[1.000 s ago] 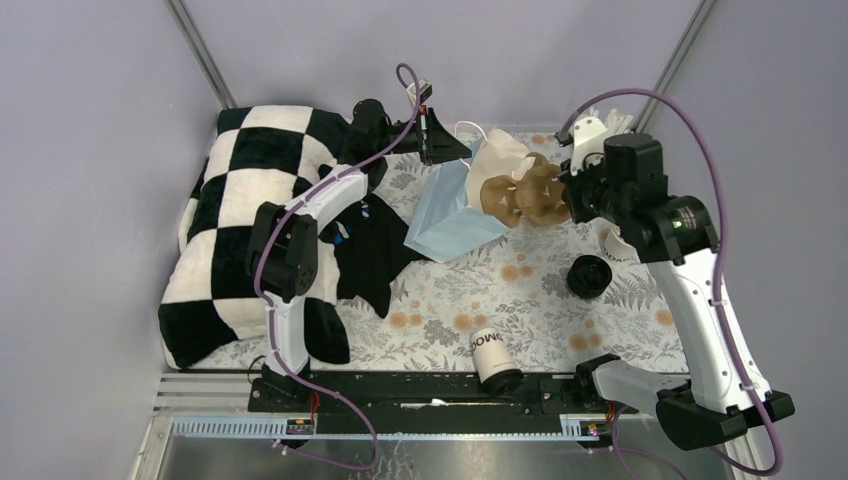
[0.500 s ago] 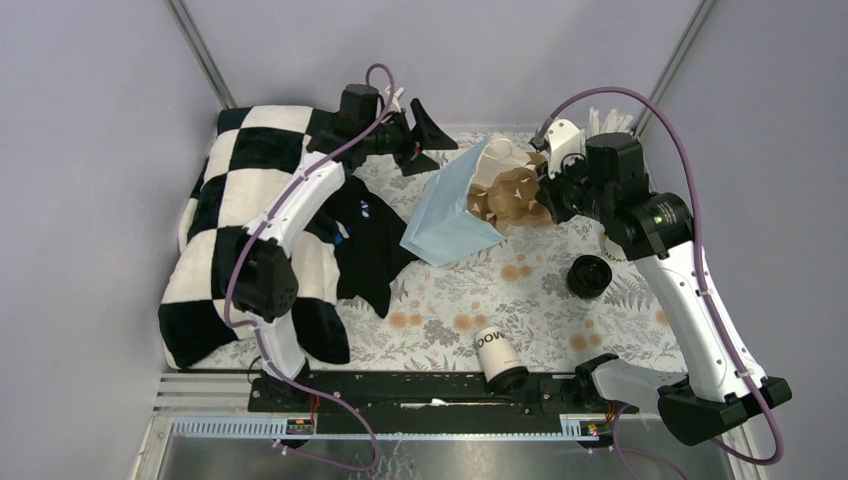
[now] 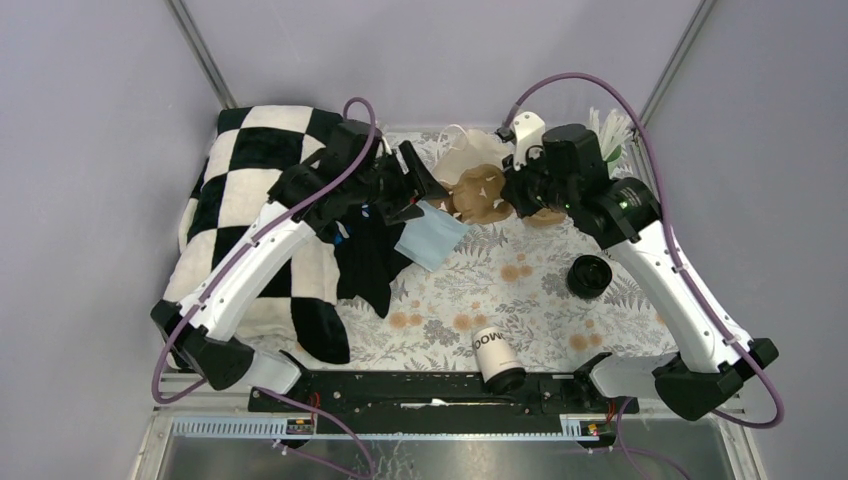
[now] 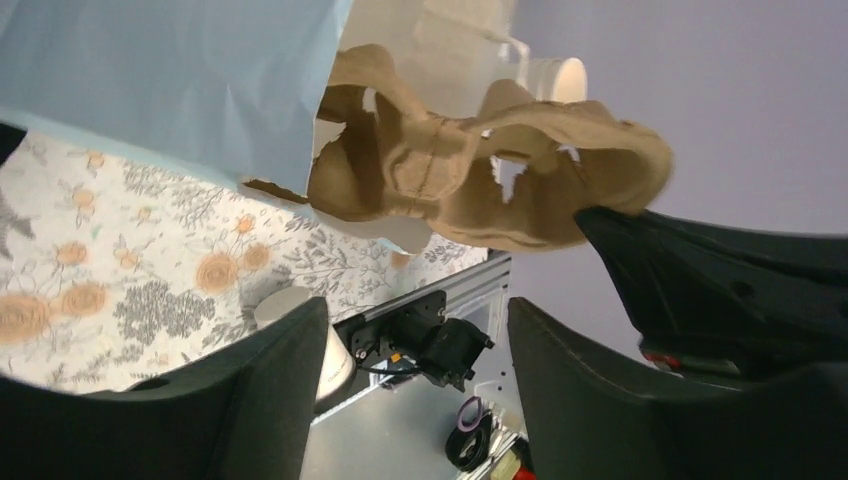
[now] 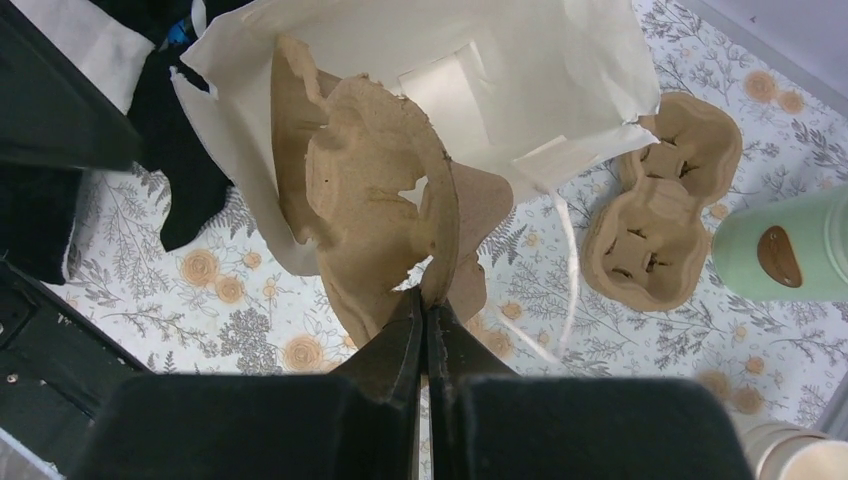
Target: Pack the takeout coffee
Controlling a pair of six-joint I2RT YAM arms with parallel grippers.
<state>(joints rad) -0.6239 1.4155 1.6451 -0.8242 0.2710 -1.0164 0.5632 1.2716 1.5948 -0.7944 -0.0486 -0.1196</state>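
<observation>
two arms are reaching in over the far bench (image 3: 540,300): we are seeing the left pincer (image 4: 415,325) gaping wide and empty beside the blue bag (image 3: 432,235), the right pincer (image 5: 428,312) pinching the rim of the pulp carrier (image 5: 360,210). the takeout coffee (image 3: 489,346) is lying sideways by the near edge, lid (image 3: 502,380) nearward, lettering reading partly "omo".
</observation>
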